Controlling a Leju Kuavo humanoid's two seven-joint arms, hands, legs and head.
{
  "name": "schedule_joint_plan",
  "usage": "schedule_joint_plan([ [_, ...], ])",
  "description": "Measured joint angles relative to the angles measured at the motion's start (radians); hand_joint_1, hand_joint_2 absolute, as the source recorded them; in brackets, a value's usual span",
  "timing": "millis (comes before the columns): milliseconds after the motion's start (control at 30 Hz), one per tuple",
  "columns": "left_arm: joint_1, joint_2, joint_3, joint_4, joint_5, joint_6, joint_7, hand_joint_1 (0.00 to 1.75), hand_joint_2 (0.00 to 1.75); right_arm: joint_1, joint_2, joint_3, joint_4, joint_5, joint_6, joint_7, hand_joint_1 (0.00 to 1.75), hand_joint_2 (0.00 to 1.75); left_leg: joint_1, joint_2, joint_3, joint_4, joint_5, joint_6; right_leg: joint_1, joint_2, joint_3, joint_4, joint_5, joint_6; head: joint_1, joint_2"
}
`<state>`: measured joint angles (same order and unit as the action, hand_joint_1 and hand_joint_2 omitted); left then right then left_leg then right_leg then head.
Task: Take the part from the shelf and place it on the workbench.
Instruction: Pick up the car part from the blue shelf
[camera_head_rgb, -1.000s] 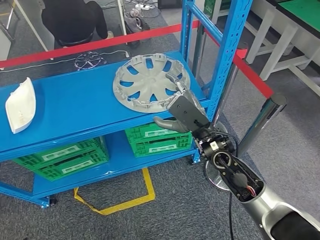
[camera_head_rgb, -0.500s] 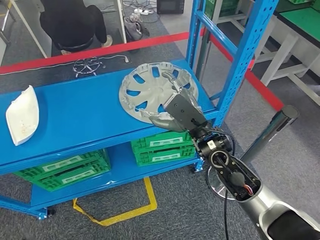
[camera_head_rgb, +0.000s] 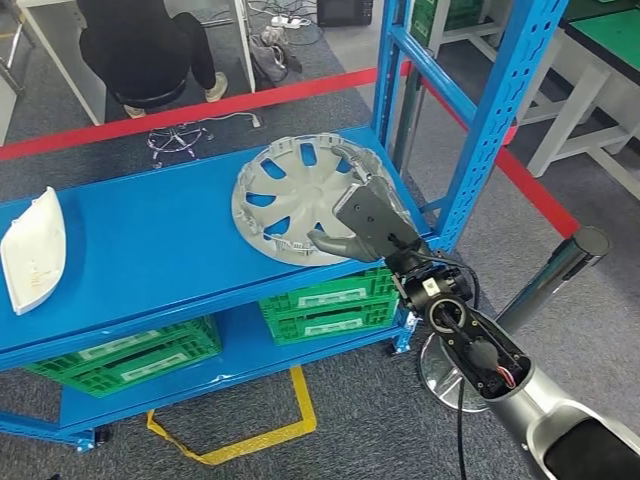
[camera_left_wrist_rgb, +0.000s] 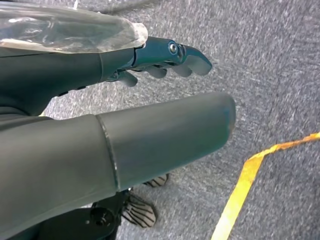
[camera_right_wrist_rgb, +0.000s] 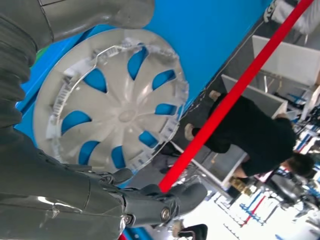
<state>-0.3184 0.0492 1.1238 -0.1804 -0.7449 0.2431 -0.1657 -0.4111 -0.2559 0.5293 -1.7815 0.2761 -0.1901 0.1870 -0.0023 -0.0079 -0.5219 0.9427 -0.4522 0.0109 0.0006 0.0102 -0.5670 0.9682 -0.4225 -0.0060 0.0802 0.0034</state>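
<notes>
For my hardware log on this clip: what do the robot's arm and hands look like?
The right arm is silver, with an open black section near the wrist exposing round fittings, red wires and a black cable. The right hand has a flat dark grey back and a thick grey thumb. The left hand has darker, blue-grey fingers.

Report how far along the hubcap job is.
Done: the right hand has reached the hubcap on the blue shelf. In hand: thumb over its near rim, fingers over its right side; a firm hold can't be confirmed. Left: lifting it off and carrying it to the workbench. The left hand hangs over the floor.
</notes>
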Motion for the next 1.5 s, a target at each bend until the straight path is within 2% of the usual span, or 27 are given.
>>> schedule_joint_plan([
  [133,-0.002,0.002,0.0,0.0,-0.002,0.02,0.0,0.0,0.0,-0.003,0.0,0.004,0.002,0.045,-0.033,0.003,0.0,1.75,0.0,0.0,0.005,-0.011,0.0,-0.001,0.0,0.0,0.0,0.0,-0.004,-0.006,0.0,0.0],
  [267,-0.001,0.003,0.0,0.0,0.003,0.025,0.0,0.0,0.0,-0.008,0.0,0.007,0.016,0.063,-0.03,0.036,0.0,1.75,0.001,0.0,0.006,-0.015,0.002,-0.009,0.001,0.0,0.0,0.0,-0.004,-0.01,0.0,0.0],
  [433,0.003,0.003,0.0,0.0,0.013,0.025,0.0,0.0,0.0,-0.031,-0.002,0.01,0.047,0.054,0.03,0.087,0.0,1.75,0.001,0.0,0.005,-0.016,0.004,-0.016,0.001,-0.001,0.0,0.0,-0.002,-0.012,0.0,0.0],
  [767,0.015,0.01,0.0,0.0,0.028,0.025,0.002,0.0,0.0,-0.077,-0.025,0.037,0.093,0.061,0.166,0.185,0.0,1.75,-0.001,-0.001,0.005,-0.015,0.006,-0.017,-0.001,-0.002,0.001,-0.002,0.001,-0.011,0.0,0.0],
  [900,0.018,0.015,0.0,0.0,0.035,0.025,0.003,0.0,0.0,-0.123,-0.048,0.068,0.109,0.037,0.257,0.247,0.0,1.75,-0.001,-0.001,0.004,-0.015,0.005,-0.017,-0.001,-0.002,0.0,-0.002,0.001,-0.011,0.0,0.0],
  [1200,0.026,0.025,0.0,0.0,0.046,0.022,0.003,0.0,0.0,-0.25,-0.134,0.174,0.144,-0.078,0.347,0.396,0.0,1.75,-0.001,-0.001,0.004,-0.015,0.005,-0.017,-0.001,-0.003,0.0,-0.002,0.001,-0.011,0.0,0.0],
  [1500,0.029,0.033,0.0,0.0,0.048,0.014,0.003,0.0,0.0,-0.321,-0.199,0.237,0.178,-0.08,0.404,0.42,0.0,1.75,-0.001,-0.001,0.004,-0.015,0.005,-0.017,-0.001,-0.003,0.0,-0.002,0.001,-0.011,0.0,0.0],
])
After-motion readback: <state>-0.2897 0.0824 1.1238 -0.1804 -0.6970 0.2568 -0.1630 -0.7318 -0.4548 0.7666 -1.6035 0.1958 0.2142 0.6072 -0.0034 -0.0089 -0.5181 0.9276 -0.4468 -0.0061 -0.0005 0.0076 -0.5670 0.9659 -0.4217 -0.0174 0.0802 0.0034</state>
